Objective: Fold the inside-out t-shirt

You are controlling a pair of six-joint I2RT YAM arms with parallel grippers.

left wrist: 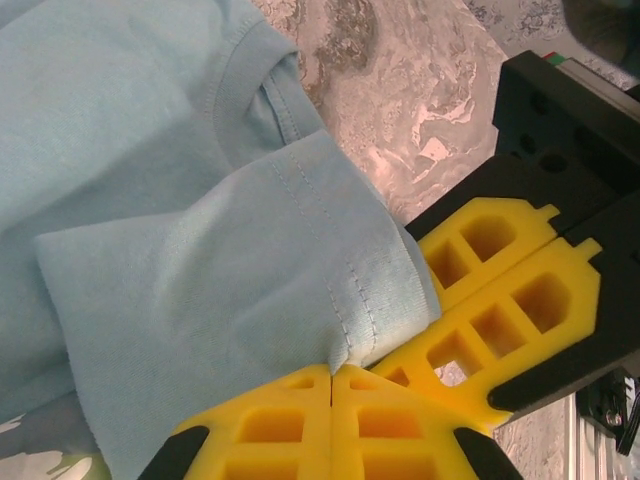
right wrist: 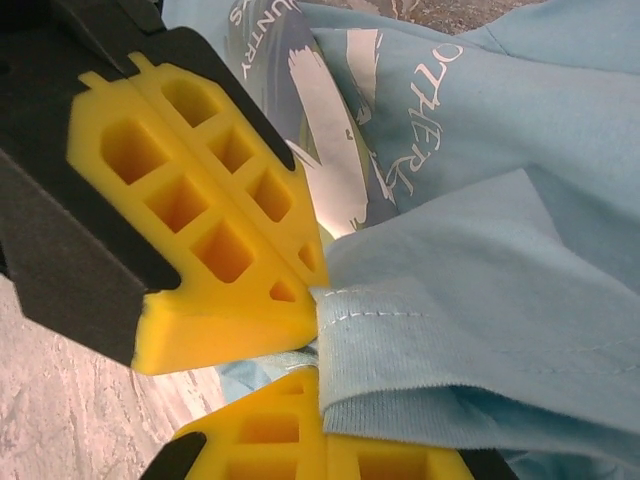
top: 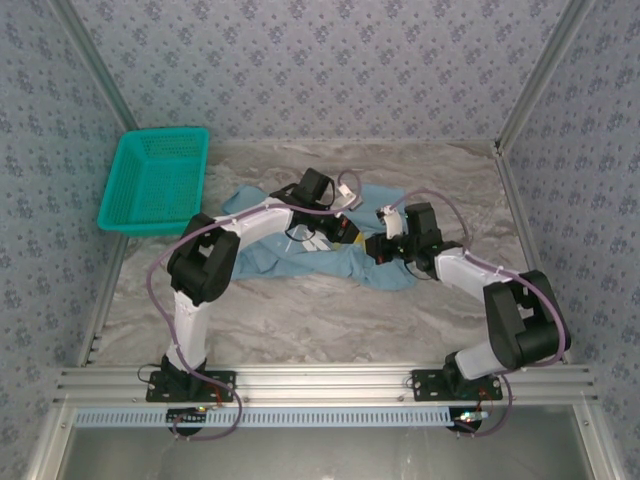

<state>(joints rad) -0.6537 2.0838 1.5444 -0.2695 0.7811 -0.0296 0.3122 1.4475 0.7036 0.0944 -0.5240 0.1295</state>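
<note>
1. T-shirt: crumpled at mid-table, right of the basket; no fold is made yet.
2. Left gripper and right gripper: both clamped tight on one sleeve hem.
3. Left to do: spreading the shirt flat, then every fold.

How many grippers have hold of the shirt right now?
2. The left gripper is shut on a hemmed edge of the t-shirt. The right gripper is shut on the same hem, right beside the left one.

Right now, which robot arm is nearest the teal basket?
The left arm, its black elbow near the teal plastic mesh basket; the right arm stands far off.
</note>
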